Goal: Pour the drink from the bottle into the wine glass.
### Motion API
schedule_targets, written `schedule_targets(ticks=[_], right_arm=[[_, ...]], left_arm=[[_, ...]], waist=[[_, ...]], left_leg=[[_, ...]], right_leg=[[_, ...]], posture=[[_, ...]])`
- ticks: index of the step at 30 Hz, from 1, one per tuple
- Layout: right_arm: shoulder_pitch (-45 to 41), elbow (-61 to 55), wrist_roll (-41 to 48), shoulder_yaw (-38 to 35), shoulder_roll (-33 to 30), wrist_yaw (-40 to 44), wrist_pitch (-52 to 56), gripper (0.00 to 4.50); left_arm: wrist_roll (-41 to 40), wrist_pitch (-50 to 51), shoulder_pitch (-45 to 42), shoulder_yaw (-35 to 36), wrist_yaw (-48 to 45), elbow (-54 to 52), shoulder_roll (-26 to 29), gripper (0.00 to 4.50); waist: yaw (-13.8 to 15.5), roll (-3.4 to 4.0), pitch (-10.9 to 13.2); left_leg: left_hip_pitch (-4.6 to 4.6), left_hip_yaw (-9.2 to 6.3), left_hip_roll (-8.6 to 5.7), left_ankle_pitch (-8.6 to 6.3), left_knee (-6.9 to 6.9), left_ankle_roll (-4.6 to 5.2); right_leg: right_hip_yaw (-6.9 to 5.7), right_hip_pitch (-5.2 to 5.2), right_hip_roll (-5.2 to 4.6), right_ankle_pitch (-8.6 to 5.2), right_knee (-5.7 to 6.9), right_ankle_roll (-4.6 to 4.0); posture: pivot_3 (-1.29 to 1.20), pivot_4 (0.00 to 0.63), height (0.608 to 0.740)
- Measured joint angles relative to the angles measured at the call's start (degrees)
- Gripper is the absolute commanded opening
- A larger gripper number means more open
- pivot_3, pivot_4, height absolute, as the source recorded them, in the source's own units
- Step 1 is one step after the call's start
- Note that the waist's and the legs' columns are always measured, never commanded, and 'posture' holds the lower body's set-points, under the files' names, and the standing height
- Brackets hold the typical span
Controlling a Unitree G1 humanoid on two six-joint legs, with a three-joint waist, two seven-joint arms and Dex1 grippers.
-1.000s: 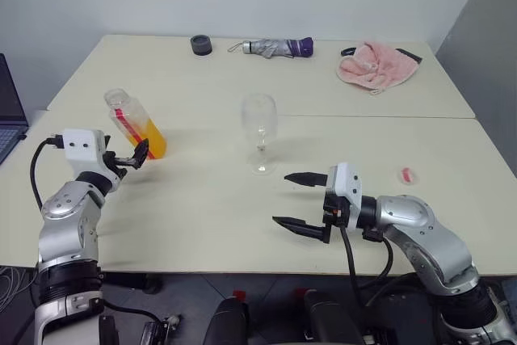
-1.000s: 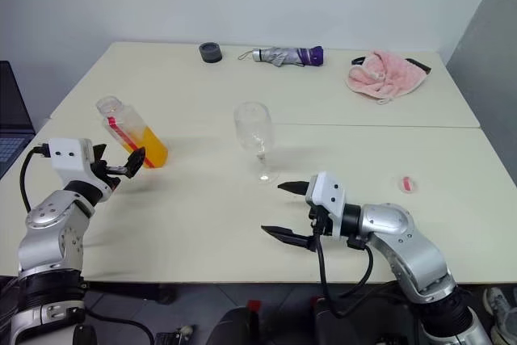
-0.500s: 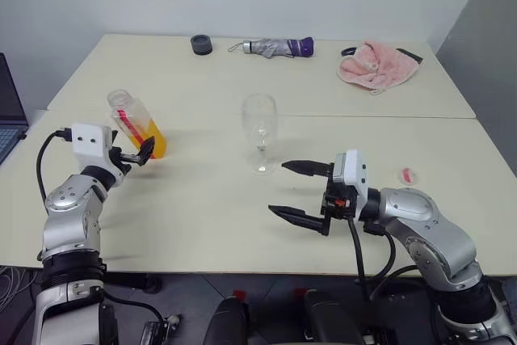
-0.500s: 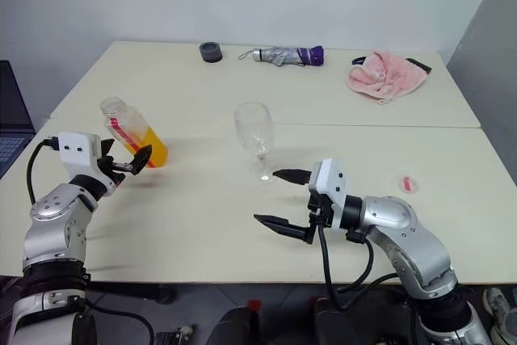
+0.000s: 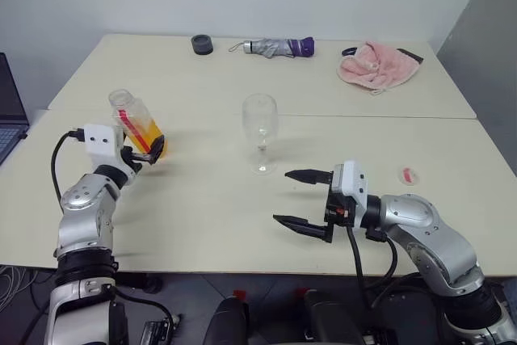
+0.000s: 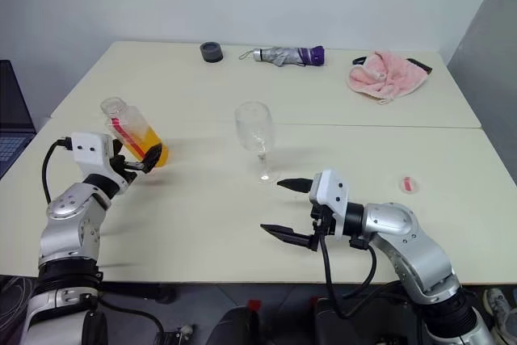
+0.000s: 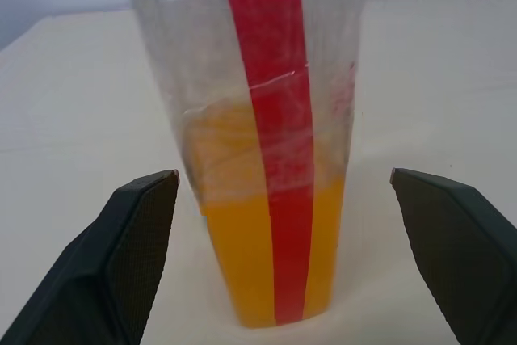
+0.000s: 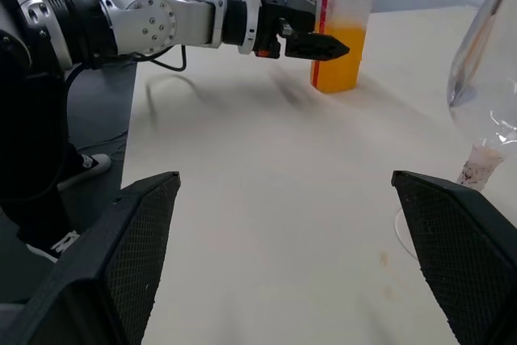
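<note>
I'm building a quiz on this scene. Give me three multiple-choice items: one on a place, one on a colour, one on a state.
1. Where does the clear stemmed wine glass stand?
A. mid-table
B. on the pink cloth
C. on the laptop
2. What colour is the drink in the clear squarish plastic bottle?
A. green
B. orange
C. blue
3. How are the left gripper's jaws?
A. shut on the bottle
B. shut, nothing held
C. open beside the bottle

Key: A, it stands between both arms; B, the left wrist view shows orange; C, gaps show beside the bottle.

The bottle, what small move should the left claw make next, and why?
Probably ease forward a little, then close. The left claw is open with a finger on each side of the bottle, which stands on the table ungripped, its base not yet deep between them.
</note>
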Motion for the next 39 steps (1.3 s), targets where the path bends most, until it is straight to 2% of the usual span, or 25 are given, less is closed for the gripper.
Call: schedule_targets(ticks=[22, 25, 30, 32, 39], right_arm=[[-3.1, 0.0, 0.1, 0.0, 0.0, 0.3, 2.7, 4.48], [-3.4, 0.0, 0.0, 0.0, 0.0, 0.3, 2.8, 4.5], [-3.8, 0.0, -0.1, 0.1, 0.0, 0.4, 2.8, 4.5], [-3.9, 0.0, -0.1, 0.1, 0.1, 0.4, 2.8, 4.5], [-4.1, 0.0, -0.3, 0.1, 0.3, 0.4, 2.7, 4.5]], left_arm=[[0.0, -0.2, -4.4, -0.4, 6.5, 0.3, -1.5, 4.5], [-0.1, 0.0, -5.0, 0.0, 7.3, 0.8, -1.2, 3.9], [-0.1, 0.3, -5.4, 0.3, 7.0, 2.7, -1.0, 2.32], [-0.1, 0.3, -5.7, 0.3, 6.9, 3.0, -1.0, 1.86], [-0.2, 0.5, -6.2, 0.3, 6.6, 3.5, -1.0, 1.79]], waist=[[0.0, -0.01, 0.0], [0.0, -0.01, 0.0], [0.0, -0.01, 0.0], [0.0, -0.01, 0.0], [0.0, -0.01, 0.0]], left_leg=[[-0.03, -0.05, 0.0, 0.0, 0.02, 0.0], [-0.02, -0.04, 0.0, 0.0, 0.02, -0.01], [-0.02, -0.04, -0.01, 0.0, 0.02, -0.01], [-0.02, -0.05, -0.01, 0.0, 0.02, -0.01], [-0.02, -0.05, -0.01, 0.01, 0.03, -0.01]], right_leg=[[-0.03, 0.0, -0.01, 0.0, 0.01, 0.0], [-0.03, 0.0, -0.01, 0.0, 0.02, 0.0], [-0.04, 0.0, -0.01, 0.0, 0.02, 0.0], [-0.04, 0.0, -0.01, 0.01, 0.02, 0.0], [-0.04, 0.0, -0.01, 0.01, 0.03, 0.0]], posture=[[0.0, 0.15, 0.74], [0.0, 0.15, 0.74], [0.0, 0.15, 0.74], [0.0, 0.15, 0.74], [0.0, 0.15, 0.74]])
